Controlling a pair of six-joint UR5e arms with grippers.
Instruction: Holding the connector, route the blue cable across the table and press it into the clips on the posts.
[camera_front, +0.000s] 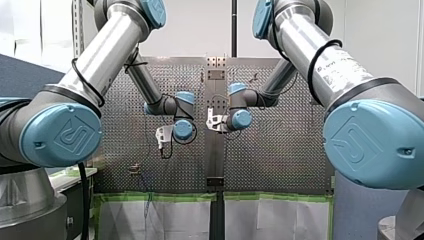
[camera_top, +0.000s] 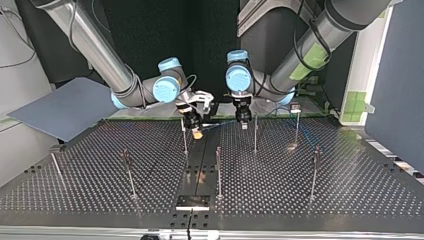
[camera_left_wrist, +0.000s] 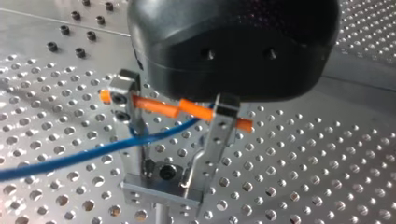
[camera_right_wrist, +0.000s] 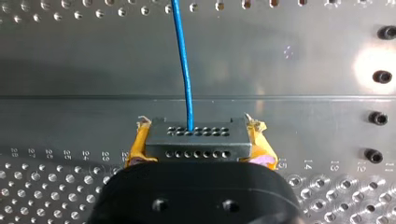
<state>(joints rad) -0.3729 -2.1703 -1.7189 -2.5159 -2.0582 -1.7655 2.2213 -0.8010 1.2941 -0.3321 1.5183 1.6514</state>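
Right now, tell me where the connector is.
In the right wrist view, the connector is clamped in my right tool, over the table's smooth centre strip; the blue cable runs straight ahead from it.

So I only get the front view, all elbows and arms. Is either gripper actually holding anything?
Observer: Yes. The right wrist view shows the right gripper shut on the connector, a yellow pad on each side.
Operator: Is anything attached to it?
Observer: A blue cable comes out of its holed face and runs straight ahead of that gripper.
Operator: And the other arm's?
Observer: The left gripper's fingers are hidden behind a metal clip on a post, the cable leading there.
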